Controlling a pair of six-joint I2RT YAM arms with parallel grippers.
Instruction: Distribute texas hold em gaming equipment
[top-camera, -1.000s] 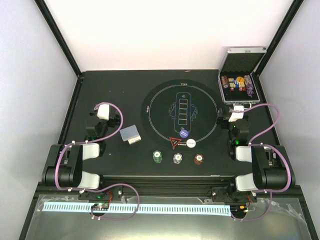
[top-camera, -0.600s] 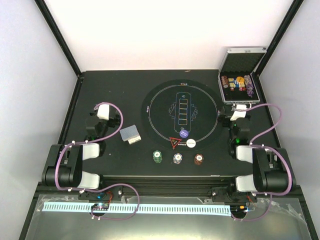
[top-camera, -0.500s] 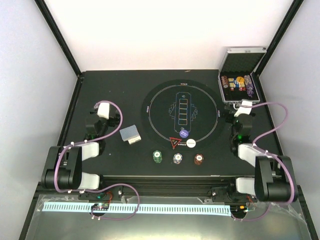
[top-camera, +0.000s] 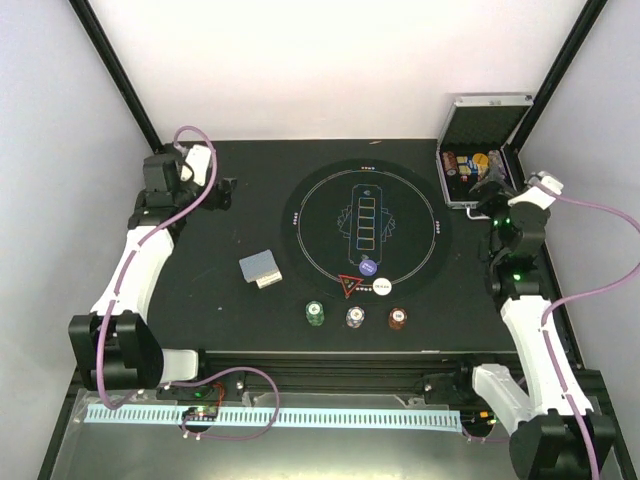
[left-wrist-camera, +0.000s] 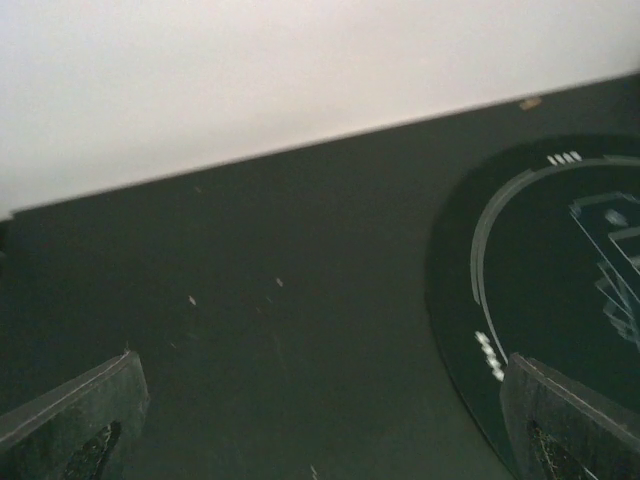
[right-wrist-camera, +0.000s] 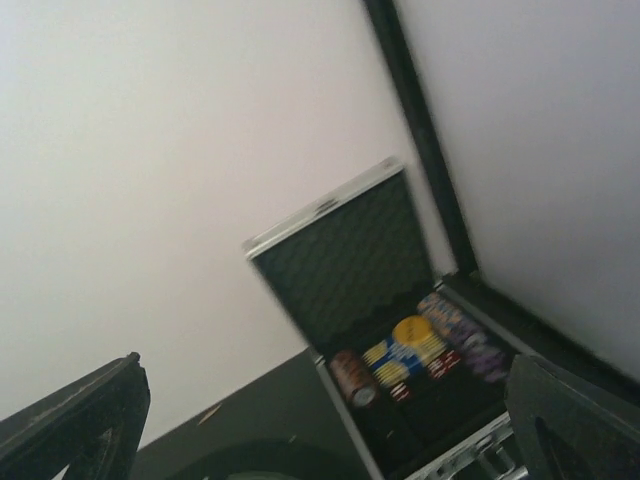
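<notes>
The deck of grey-blue-backed cards (top-camera: 260, 268) lies left of the round black mat (top-camera: 330, 190). A green chip (top-camera: 316, 313), a grey-white chip (top-camera: 355, 317) and a red-brown chip (top-camera: 398, 318) sit in a row near the front edge. The red triangular marker (top-camera: 349, 284), the white button (top-camera: 382, 286) and a purple chip (top-camera: 368, 267) lie on the mat's near rim. My left gripper (top-camera: 226, 190) (left-wrist-camera: 320, 365) is open and empty over the far left of the table. My right gripper (top-camera: 483, 192) (right-wrist-camera: 325, 365) is open and empty, raised in front of the case.
The silver case (top-camera: 480, 150) stands open at the back right with chip rolls inside; the right wrist view shows its foam lid and rolls (right-wrist-camera: 400, 340). The left wrist view shows the mat's edge (left-wrist-camera: 560, 250) on the right and the white back wall.
Both arms have unfolded from their rest poses near the front. The left gripper swung to the far left back of the table. The right gripper rose and reached toward the case.
</notes>
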